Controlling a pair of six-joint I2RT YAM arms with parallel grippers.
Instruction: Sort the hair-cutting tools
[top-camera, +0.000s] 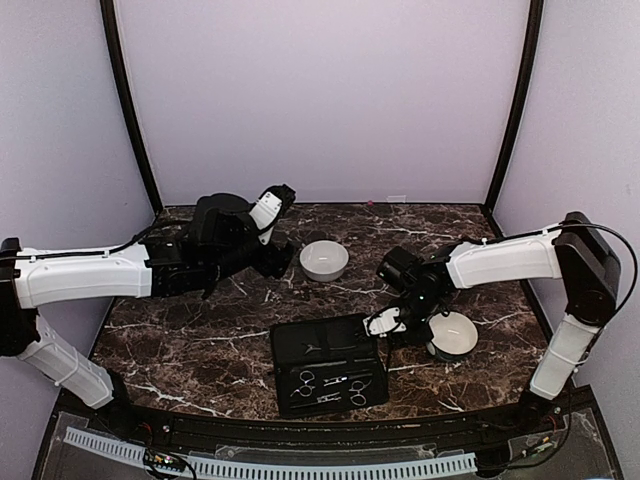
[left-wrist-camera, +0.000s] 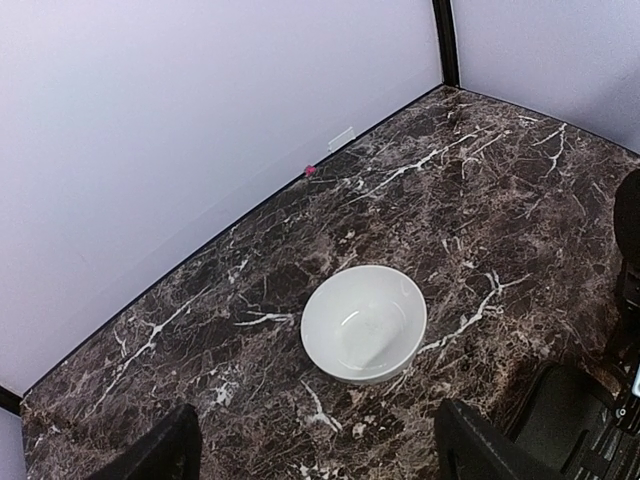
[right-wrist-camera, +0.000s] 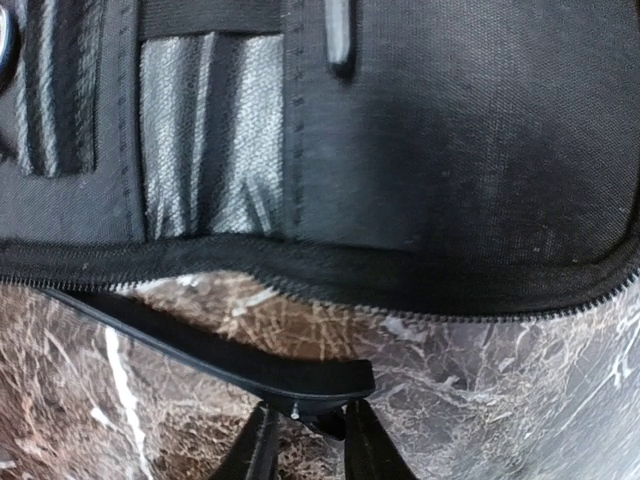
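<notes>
The black case (top-camera: 328, 365) lies open at the front middle, with silver scissors (top-camera: 305, 381) and other small tools tucked in its near half. My right gripper (top-camera: 386, 322) hovers at the case's right edge. In the right wrist view its fingers (right-wrist-camera: 262, 445) pinch the end of a slim black strap, which slants over the marble beside the case's zipper rim (right-wrist-camera: 450, 300). A silver tool tip (right-wrist-camera: 340, 40) pokes from a case pocket. My left gripper (left-wrist-camera: 320, 455) stands open and holds nothing, just short of a white bowl (left-wrist-camera: 364, 323).
A second white bowl (top-camera: 452, 335) sits right of the case, beside my right arm. The first bowl (top-camera: 324, 260) stands at the table's middle rear. Purple walls close in the marble table (top-camera: 200, 340) on three sides.
</notes>
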